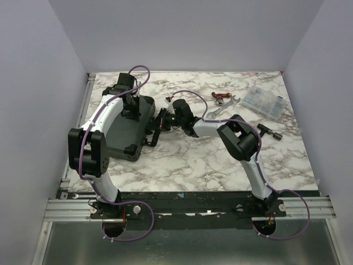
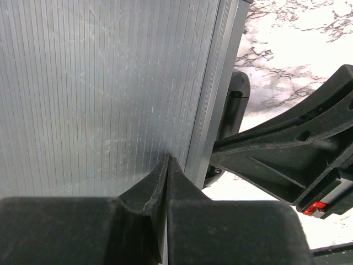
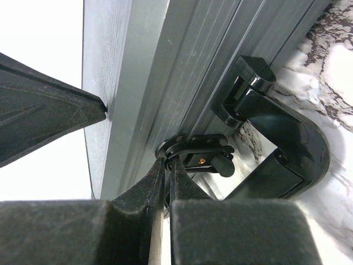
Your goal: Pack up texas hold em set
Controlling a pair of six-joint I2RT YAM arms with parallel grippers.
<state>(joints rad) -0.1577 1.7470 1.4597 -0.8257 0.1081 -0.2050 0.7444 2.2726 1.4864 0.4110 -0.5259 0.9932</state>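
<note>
Case (image 1: 124, 135) is lying flat and shut on the bench (image 1: 209, 165), left-rear area. Ribbed grey lid (image 2: 99, 94) is facing up. Black handle (image 3: 287, 149) and latch (image 3: 201, 157) are sitting on its right-hand edge.

A robotics lab is indicated, arranged as an enclosed test cell. A marble-patterned tabletop (image 1: 182, 165) is boxed in on three sides by plain pale walls (image 1: 187, 33). The left arm (image 1: 105, 118) and the right arm (image 1: 248, 160) are bolted to an aluminium rail (image 1: 187, 207) at the near edge, and purple cables (image 1: 140, 72) are looped along them. A silver wrench (image 1: 223, 106) and a clear compartment box (image 1: 265, 101) are seen at the far right.
</note>
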